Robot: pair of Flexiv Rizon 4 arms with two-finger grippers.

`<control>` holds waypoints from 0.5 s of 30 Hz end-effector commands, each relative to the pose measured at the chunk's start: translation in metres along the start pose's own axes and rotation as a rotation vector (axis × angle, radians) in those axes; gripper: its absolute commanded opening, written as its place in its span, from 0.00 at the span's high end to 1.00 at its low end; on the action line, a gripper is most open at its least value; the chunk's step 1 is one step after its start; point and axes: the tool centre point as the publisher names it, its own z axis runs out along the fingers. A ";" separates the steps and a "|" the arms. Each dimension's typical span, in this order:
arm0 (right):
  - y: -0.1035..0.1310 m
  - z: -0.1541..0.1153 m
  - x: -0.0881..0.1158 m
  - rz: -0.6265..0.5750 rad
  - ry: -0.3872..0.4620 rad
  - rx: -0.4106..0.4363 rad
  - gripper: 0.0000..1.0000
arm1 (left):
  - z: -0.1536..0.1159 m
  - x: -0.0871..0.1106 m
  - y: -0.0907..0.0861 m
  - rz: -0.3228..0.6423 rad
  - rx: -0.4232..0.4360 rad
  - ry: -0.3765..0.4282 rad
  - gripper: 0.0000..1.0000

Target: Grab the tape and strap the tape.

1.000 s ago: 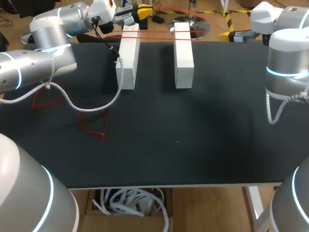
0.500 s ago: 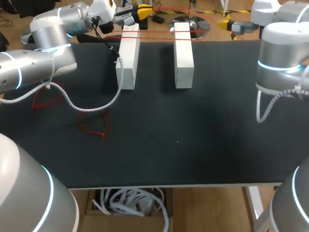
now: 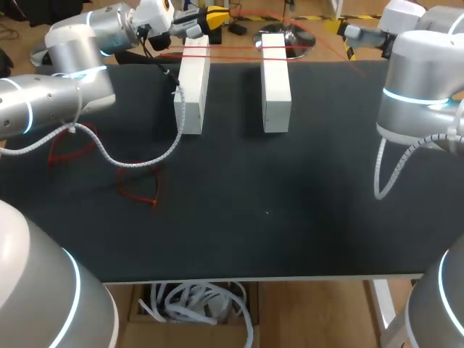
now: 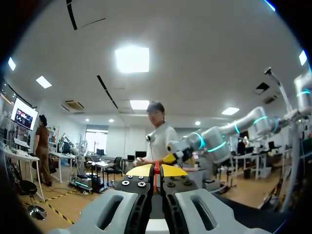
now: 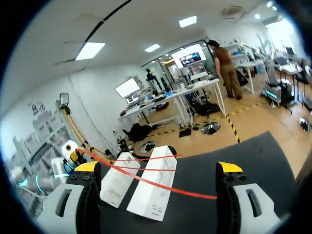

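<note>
Pinching the red tape, left jaws are closed; right jaws spread open.

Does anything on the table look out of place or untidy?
Yes. Two loose red loops lie crumpled on the table's left side, away from the white blocks, where the tape is stretched.

The dark table carries two long white blocks at its far edge. The right block lies beside the left block, apart from it. Nearer than the left block and to its left lie two loops of red tape (thin, loose): one loop close by, the other loop further out.
</note>
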 end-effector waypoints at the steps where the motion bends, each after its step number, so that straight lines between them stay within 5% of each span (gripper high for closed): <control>1: -0.004 -0.005 0.002 0.345 -0.058 -0.040 0.00 | -0.001 -0.002 0.001 0.000 0.002 0.005 1.00; 15: -0.002 -0.004 0.009 0.312 -0.037 -0.037 0.00 | -0.001 -0.002 0.001 0.000 0.002 0.005 1.00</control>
